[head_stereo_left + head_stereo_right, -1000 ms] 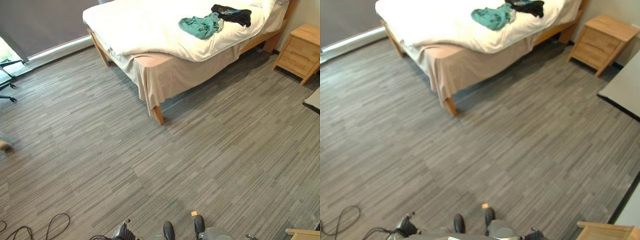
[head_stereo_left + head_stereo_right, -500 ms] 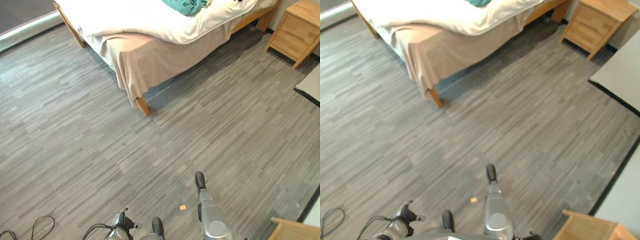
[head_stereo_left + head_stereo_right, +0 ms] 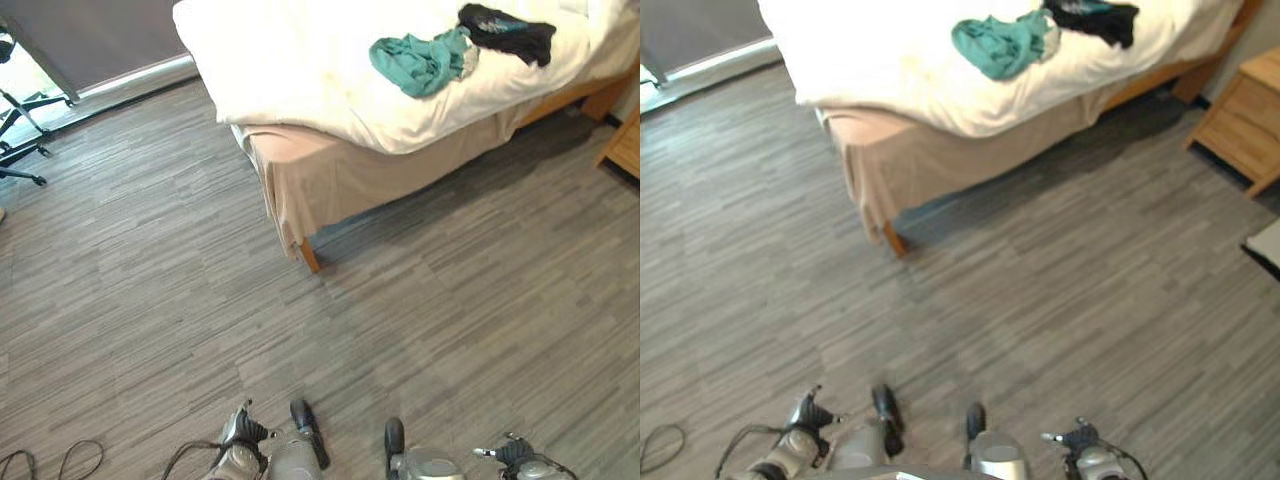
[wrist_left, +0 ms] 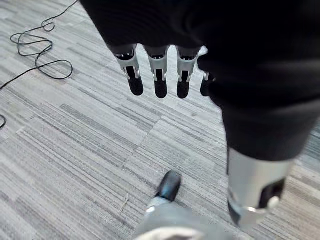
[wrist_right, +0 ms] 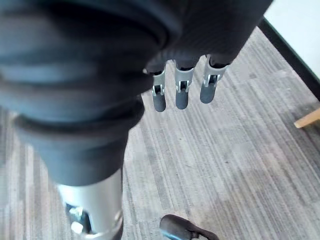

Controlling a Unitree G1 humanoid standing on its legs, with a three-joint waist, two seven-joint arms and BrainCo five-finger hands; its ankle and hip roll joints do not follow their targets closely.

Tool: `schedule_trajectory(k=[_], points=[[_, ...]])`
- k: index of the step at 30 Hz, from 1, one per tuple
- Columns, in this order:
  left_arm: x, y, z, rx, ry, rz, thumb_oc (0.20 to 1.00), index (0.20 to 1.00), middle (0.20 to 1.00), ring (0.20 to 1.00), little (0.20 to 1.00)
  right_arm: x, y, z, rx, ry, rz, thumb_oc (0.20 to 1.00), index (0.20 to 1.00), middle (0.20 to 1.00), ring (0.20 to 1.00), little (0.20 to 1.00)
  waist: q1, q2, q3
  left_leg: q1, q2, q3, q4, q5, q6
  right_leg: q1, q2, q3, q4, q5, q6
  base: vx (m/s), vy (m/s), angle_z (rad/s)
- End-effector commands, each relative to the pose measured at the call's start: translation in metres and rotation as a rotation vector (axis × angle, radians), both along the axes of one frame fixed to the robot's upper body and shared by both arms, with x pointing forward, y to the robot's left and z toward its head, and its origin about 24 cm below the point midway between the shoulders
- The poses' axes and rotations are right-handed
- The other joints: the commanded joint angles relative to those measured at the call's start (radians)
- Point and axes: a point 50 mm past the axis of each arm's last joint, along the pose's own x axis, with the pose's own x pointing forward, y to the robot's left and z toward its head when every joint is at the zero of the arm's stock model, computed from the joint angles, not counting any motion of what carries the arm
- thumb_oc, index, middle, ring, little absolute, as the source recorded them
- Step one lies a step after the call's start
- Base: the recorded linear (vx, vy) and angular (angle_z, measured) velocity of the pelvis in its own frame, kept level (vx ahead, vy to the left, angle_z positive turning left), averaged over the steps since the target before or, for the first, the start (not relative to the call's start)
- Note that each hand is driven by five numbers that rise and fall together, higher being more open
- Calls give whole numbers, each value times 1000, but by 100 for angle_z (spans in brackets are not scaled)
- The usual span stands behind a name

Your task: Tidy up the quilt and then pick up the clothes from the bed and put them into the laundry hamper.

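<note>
- White quilt covers the bed — a green shirt and black top lie on it.
- Left hand — fingers straight, holding nothing.
- Right hand — same, above the floor.

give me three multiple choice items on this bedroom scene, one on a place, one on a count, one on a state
1. Where does the teal garment lie?
A. on the floor by the bed leg
B. on the white quilt, beside the black garment
C. on the nightstand

2. How many garments lie on the bed?
A. one
B. two
C. four

3. What are the two robot hands doing?
A. both hang open over the floor, holding nothing
B. the left grips the quilt
C. the right carries the black garment

Answers:
1 B: the teal garment lies on the quilt next to the black garment.
2 B: just those two lie there.
3 A: the left robot hand and right robot hand show straight fingers over bare floor.
</note>
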Motion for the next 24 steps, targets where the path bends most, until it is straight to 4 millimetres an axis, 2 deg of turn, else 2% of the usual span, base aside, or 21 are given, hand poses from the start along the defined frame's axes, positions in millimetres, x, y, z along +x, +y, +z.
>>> schedule_trajectory(k=[1,2,4,5,6,7,8,9,10,11,12,13,14,15,18,19,21,22,23,24], points=[[-13,7,-2,24,39,34,1000,1000,1000,1000,1000,-19,-7,-2,-27,41,-3,1000,1000,1000,1000,1000,18,-6,-1,47,-26,23,51,-105,29,94,-72,60,2,-212,116,548,78,6],[-25,11,-5,32,90,39,1000,1000,1000,1000,1000,-23,2,-6,-3,52,2,1000,1000,1000,1000,1000,24,-13,-14,89,-53,23,18,-102,59,85,-72,50,107,-205,122,438,64,-2],[-32,17,-6,50,131,30,1000,1000,1000,1000,1000,-19,11,-7,27,30,-6,1000,1000,1000,1000,1000,19,-18,-6,147,-78,31,-8,-138,90,-11,-76,28,362,-196,192,417,90,3],[-32,20,-5,58,140,19,1000,1000,1000,1000,1000,-16,13,-7,38,20,-6,1000,1000,1000,1000,1000,8,-19,-2,170,-82,39,-16,-154,100,-82,-98,28,494,-168,224,285,90,13],[-31,22,-4,63,138,21,1000,1000,1000,1000,1000,-9,16,-5,49,-5,-3,1000,1000,1000,1000,1000,-13,-10,14,207,-76,42,-24,-169,109,-174,-110,39,635,-103,252,249,77,20],[-30,23,-4,62,137,26,1000,1000,1000,1000,1000,-5,17,-5,56,-12,-3,1000,1000,1000,1000,1000,-18,-3,21,225,-70,38,-25,-183,115,-249,-134,43,739,-89,262,444,-3,24],[-26,26,-2,71,130,18,1000,1000,1000,1000,1000,-2,20,-4,61,-27,-10,1000,1000,1000,1000,1000,-27,6,32,256,-58,35,-25,-196,107,-292,-186,6,716,-103,245,584,-141,29],[-17,29,1,84,108,-5,1000,1000,1000,1000,1000,1,19,-4,58,-36,-17,1000,1000,1000,1000,1000,-37,16,36,274,-46,20,-25,-204,88,-289,-207,-1,551,-154,206,530,-160,31],[-17,29,1,84,108,-5,1000,1000,1000,1000,1000,1,19,-4,58,-36,-17,1000,1000,1000,1000,1000,-38,18,37,276,-45,18,-25,-204,87,-284,-206,-4,547,-153,206,386,-180,38],[-13,29,2,88,99,-20,1000,1000,1000,1000,1000,2,19,-3,59,-37,-16,1000,1000,1000,1000,1000,-45,19,35,282,-45,11,-25,-212,79,-284,-207,20,455,-146,197,135,-70,44],[-13,29,2,88,99,-21,1000,1000,1000,1000,1000,2,19,-3,59,-37,-16,1000,1000,1000,1000,1000,-45,21,36,283,-44,11,-25,-212,79,-280,-205,18,449,-144,197,342,-302,52],[-6,27,4,88,77,-42,1000,1000,1000,1000,1000,1,15,-3,49,-26,-20,1000,1000,1000,1000,1000,-58,22,21,289,-33,-12,-25,-217,56,-279,-218,88,170,-67,196,338,-352,53],[-2,27,5,87,67,-46,1000,1000,1000,1000,1000,0,14,-3,48,-18,-21,1000,1000,1000,1000,1000,-65,23,15,297,-22,-25,-25,-225,41,-288,-238,122,90,-31,208,466,-497,50],[0,28,6,87,59,-44,1000,1000,1000,1000,1000,0,12,-3,47,-10,-24,1000,1000,1000,1000,1000,-69,26,9,312,-5,-32,-25,-231,25,-317,-256,147,66,-6,219,381,-383,54],[-2,29,6,94,67,-55,1000,1000,1000,1000,1000,-4,11,-4,51,5,-17,1000,1000,1000,1000,1000,-66,20,-4,356,5,-43,-25,-244,12,-320,-270,133,68,1,223,308,-317,41],[-2,24,4,75,62,-63,1000,1000,1000,1000,1000,-6,7,-3,32,25,11,1000,1000,1000,1000,1000,-75,24,0,357,27,-58,45,-251,7,-298,-237,149,83,-3,208,251,-393,17],[5,16,4,43,31,-49,1000,1000,1000,1000,1000,-7,-3,-1,-1,31,30,1000,1000,1000,1000,1000,-72,29,16,280,89,-80,219,-186,-8,-258,-210,129,81,-16,172,228,-473,18],[8,14,5,36,18,-47,1000,1000,1000,1000,1000,-6,-7,1,-17,27,24,1000,1000,1000,1000,1000,-74,23,23,240,119,-66,298,-157,-5,-228,-206,103,73,-27,153,139,-397,27],[13,10,6,20,2,-52,1000,1000,1000,1000,1000,-9,-11,1,-36,39,24,1000,1000,1000,1000,1000,-64,13,34,208,94,-70,329,-172,14,-195,-198,87,64,-43,138,141,-320,47],[16,7,6,12,-11,-55,1000,1000,1000,1000,1000,-9,-13,2,-50,44,30,1000,1000,1000,1000,1000,-56,7,38,172,44,-94,332,-212,33,-183,-194,93,63,-52,130,151,-214,51]])
